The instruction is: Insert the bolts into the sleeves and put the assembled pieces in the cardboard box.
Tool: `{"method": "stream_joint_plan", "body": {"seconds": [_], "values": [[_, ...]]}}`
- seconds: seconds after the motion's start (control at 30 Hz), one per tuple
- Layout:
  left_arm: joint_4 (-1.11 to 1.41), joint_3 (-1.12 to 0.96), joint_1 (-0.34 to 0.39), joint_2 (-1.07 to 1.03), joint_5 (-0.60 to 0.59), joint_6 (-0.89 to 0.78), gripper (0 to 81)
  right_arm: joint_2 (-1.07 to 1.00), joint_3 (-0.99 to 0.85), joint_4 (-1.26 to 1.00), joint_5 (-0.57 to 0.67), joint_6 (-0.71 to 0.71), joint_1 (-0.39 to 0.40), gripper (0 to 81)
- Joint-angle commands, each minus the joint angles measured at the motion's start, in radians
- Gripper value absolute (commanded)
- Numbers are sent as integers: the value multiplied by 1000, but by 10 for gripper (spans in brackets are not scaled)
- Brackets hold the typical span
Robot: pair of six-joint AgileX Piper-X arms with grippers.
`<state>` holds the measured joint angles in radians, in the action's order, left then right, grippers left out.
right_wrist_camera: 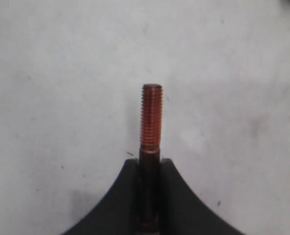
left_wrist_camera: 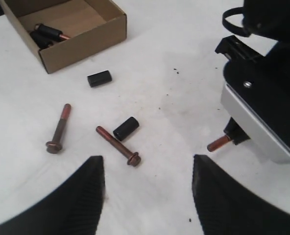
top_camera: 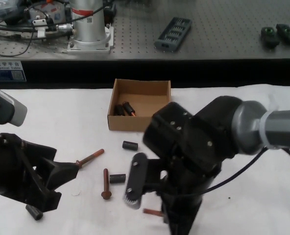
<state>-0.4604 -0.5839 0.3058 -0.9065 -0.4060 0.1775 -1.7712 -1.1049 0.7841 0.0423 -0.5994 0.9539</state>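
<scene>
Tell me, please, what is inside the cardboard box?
Inside the cardboard box lie two black sleeved pieces, near its left wall in the high view; one shows a copper bolt tip. Its near wall hides the floor behind it.

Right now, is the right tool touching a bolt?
Touching. The right wrist view shows the right tool shut on the bolt, no gap on either side, threaded end sticking out.

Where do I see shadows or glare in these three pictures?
High view: light shines off the metal post. Left wrist view: soft, short shadows beside a loose bolt and a sleeve. Right wrist view: even light, a faint shadow near the jaws shut on the held bolt.
</scene>
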Motion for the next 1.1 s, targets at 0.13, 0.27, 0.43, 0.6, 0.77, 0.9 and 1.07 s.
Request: {"method": "stream_joint_plan", "body": {"seconds": [0.13,0.27,0.43,0.6,0.77,0.9,1.07], "values": [[4,-7,-3,5,74,10,400,0,-10,-49,42,-19,46,44],[2,-7,-3,5,74,10,400,0,-10,-49,78,-35,53,44],[0,-7,-3,5,72,10,400,0,-10,-60,100,-75,54,15],[-17,-7,-3,5,53,18,400,0,-10,-72,86,-67,54,224],[-17,-7,-3,5,15,106,402,5,-10,-101,-24,71,56,403],[-17,-7,-3,5,-39,145,402,39,-10,-103,-54,132,56,377],[-88,-7,24,-5,-74,267,402,135,-8,-132,-49,276,38,346]]}}
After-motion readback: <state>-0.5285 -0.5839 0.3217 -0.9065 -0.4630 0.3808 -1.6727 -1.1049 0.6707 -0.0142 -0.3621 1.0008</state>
